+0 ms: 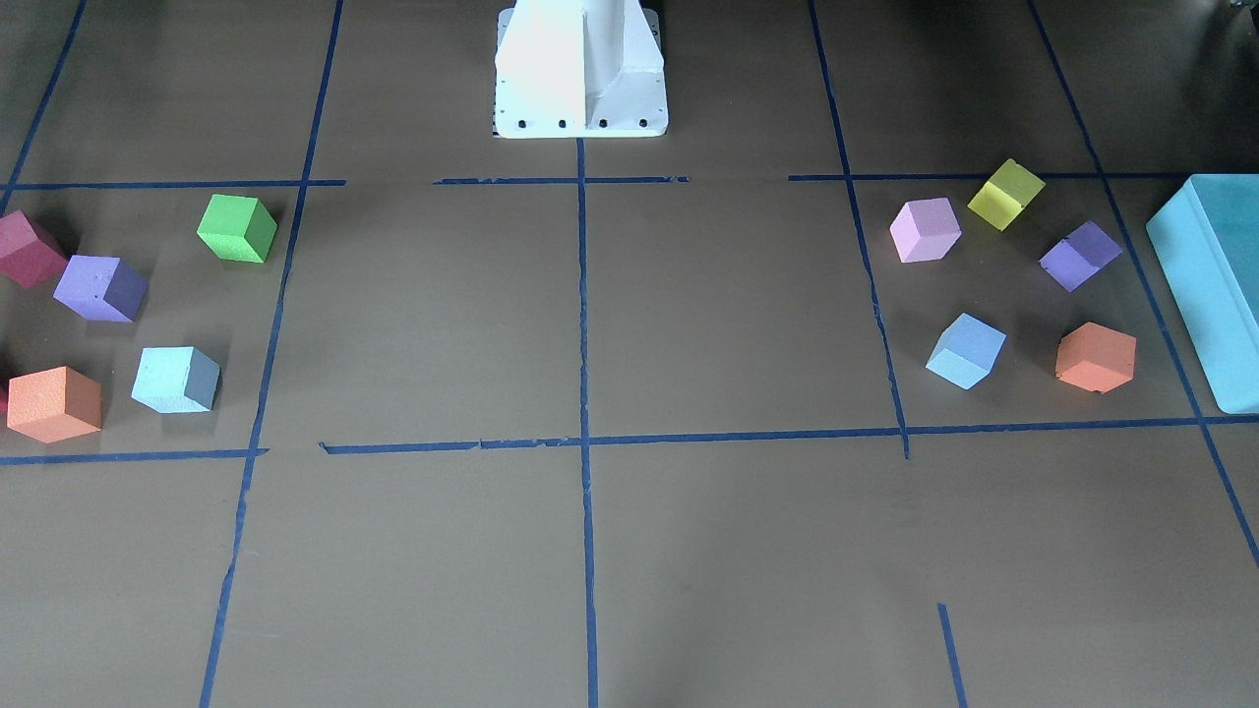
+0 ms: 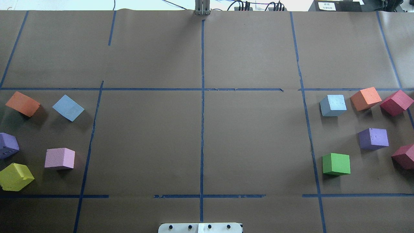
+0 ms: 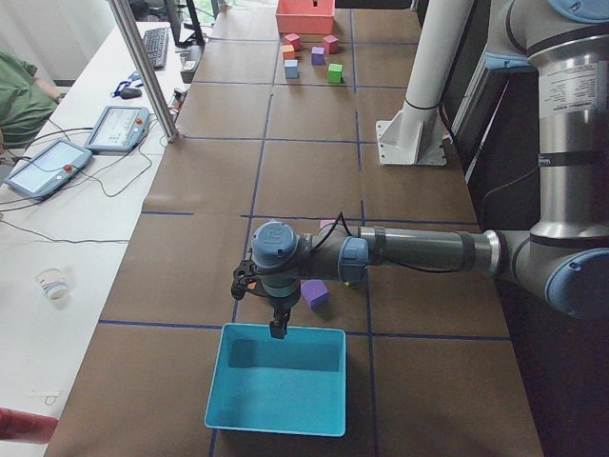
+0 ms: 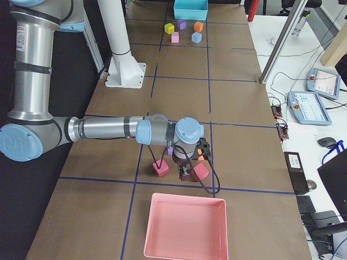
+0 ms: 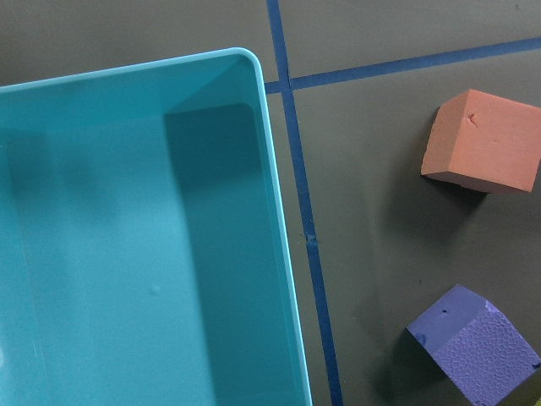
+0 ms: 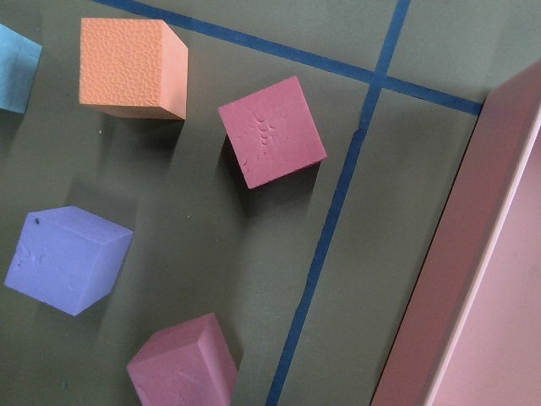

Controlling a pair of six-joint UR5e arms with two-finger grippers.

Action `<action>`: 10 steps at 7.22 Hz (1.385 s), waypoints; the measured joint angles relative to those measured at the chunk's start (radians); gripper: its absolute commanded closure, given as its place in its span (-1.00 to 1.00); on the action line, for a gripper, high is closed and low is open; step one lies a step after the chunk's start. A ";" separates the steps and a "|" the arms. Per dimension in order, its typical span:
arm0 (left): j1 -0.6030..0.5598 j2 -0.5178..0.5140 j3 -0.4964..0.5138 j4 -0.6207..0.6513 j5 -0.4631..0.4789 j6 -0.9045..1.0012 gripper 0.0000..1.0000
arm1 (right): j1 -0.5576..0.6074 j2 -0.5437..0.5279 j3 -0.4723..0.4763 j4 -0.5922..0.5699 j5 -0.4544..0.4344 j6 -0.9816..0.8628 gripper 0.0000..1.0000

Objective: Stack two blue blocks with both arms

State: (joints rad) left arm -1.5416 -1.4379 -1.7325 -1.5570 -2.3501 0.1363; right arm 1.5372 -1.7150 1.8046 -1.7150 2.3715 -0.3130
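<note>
Where the front-facing camera looks down, you find the aqua-blue block (image 1: 177, 380) on the robot's right side, just beside an orange cube (image 1: 54, 403). The sky-blue block (image 1: 966, 351) sits on the robot's left side, near the teal box (image 1: 1215, 285). The two blocks lie well apart and unstacked.

Overhead: each blue block rests flat on the brown paper (image 2: 200, 136) in its own cluster of cubes, sky-blue at the view's left and aqua-blue at its right.

Exterior left: the left gripper (image 3: 278, 328) hangs over the teal box's rim on the side nearest the cubes. You cannot tell whether its fingers are spread or closed.

Exterior right: the right gripper (image 4: 184, 172) hangs high over the maroon cubes (image 4: 160, 168), near the pink tray (image 4: 184, 227). Its finger spacing cannot be told either.

Left wrist: the teal box's corner fills the left half, with a purple cube (image 5: 473, 342) on the paper beside it.

Right wrist: a corner of the aqua-blue block shows at the left edge, next to the orange cube. The pink tray's wall is at the right.
</note>
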 measured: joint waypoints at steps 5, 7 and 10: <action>0.000 0.009 -0.006 -0.006 0.001 0.000 -1.00 | -0.048 0.083 0.019 0.002 0.037 0.142 -1.00; 0.000 0.010 -0.008 -0.006 -0.005 0.000 -1.00 | -0.170 0.207 0.024 0.021 0.033 0.381 -1.00; 0.000 0.010 -0.009 -0.006 -0.008 0.000 -1.00 | -0.376 0.262 -0.005 0.269 -0.093 0.777 -1.00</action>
State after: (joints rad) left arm -1.5416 -1.4282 -1.7410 -1.5631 -2.3576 0.1365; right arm 1.1613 -1.4535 1.7995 -1.4459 2.2788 0.4642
